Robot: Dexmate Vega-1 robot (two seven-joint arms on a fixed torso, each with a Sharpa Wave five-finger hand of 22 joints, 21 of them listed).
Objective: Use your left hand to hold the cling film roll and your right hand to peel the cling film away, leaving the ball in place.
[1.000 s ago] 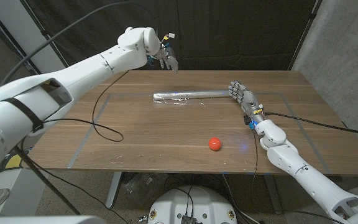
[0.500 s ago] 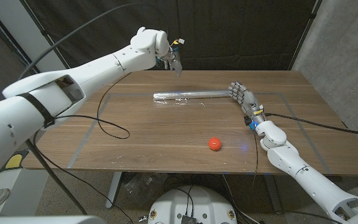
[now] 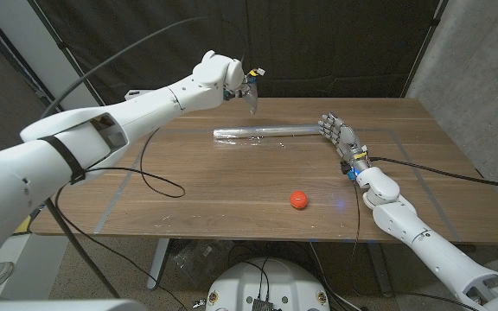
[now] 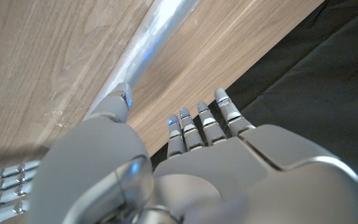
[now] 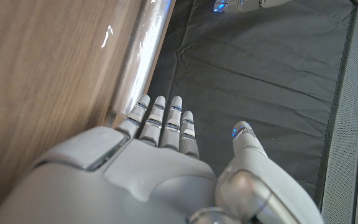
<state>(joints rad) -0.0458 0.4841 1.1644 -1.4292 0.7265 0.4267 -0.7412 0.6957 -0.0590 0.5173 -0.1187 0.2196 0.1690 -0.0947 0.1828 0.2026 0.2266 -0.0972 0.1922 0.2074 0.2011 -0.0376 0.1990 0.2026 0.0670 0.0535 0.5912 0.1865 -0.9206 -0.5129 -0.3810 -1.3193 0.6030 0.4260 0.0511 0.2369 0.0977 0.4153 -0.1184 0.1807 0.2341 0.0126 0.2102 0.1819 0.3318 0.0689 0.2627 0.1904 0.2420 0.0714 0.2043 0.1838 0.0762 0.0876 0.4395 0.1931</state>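
A long cling film roll lies across the far middle of the table, shiny and clear. An orange ball sits nearer the front, apart from the roll. My left hand hovers in the air above and behind the roll's left part, fingers apart, holding nothing; the left wrist view looks down past its fingers onto the roll. My right hand stands at the roll's right end, fingers stretched out and empty. The right wrist view has its fingers next to the roll.
A black cable loops over the table's left part. Tape lines mark a rectangle on the wooden top. A dark curtain hangs behind the far edge. Another cable runs off to the right.
My left arm has swung to the right and a little lower, bringing its hand nearer over the roll. The right hand, roll and ball have stayed put.
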